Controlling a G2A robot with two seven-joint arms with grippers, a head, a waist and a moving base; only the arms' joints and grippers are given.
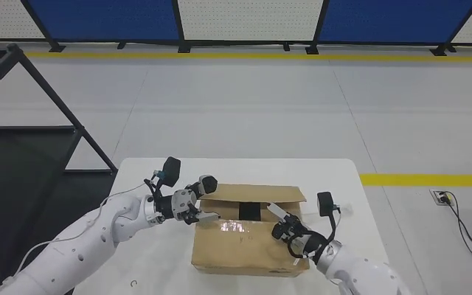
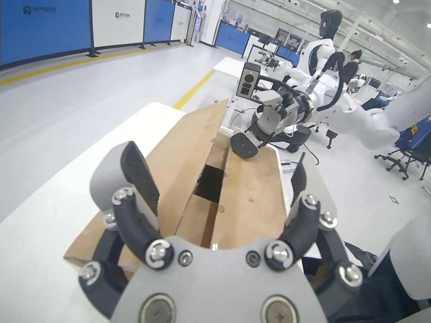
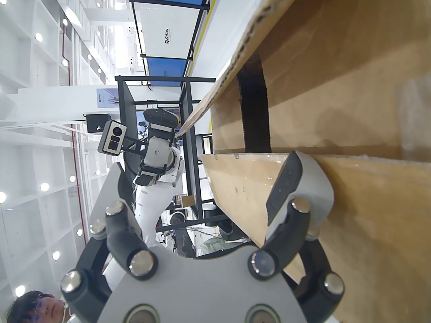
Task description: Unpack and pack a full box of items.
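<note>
Left pincer wide open over box

- Plain brown cardboard box, tan on every face we can see, and there's a black gap between its top flaps.
- White rounded desk under it, plain all over.
- Left end effector: silver-grey metal, black textured pads, shiny steel screws.
- Right end effector: same silver-grey and black.
- Pale grey floor, crossed by a yellow stripe.
- Blue and white partition panels in black frames behind.
</note>
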